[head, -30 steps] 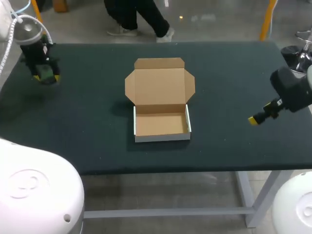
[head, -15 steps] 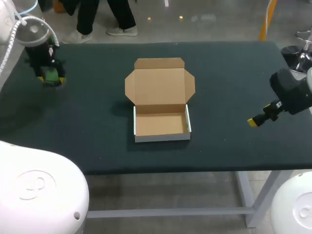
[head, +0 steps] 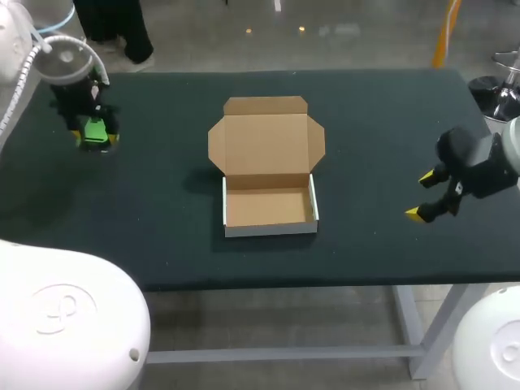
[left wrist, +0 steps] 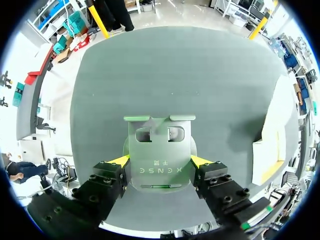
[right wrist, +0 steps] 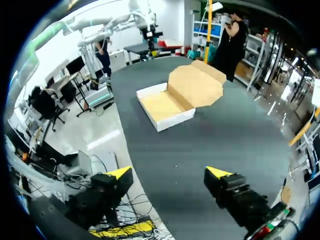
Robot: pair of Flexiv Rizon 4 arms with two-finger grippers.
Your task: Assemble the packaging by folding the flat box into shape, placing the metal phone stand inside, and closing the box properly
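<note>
left gripper (left wrist: 160, 162) clamps the metal phone stand (left wrist: 159, 145) by its side edges, over the far left of the table (head: 366, 122), well apart from the cardboard box (head: 270, 229). box mid-table, tray formed, lid open, empty. right gripper (right wrist: 169, 175) wide open, holds nothing. stand likely stiff, slick. box light and easily creased, so take the lid edge.

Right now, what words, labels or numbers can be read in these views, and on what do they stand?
On the grey metal phone stand held in the left claw: two short lines of print, seen upside down, not clear enough to quote.
On the open brown cardboard box: no print visible.
</note>
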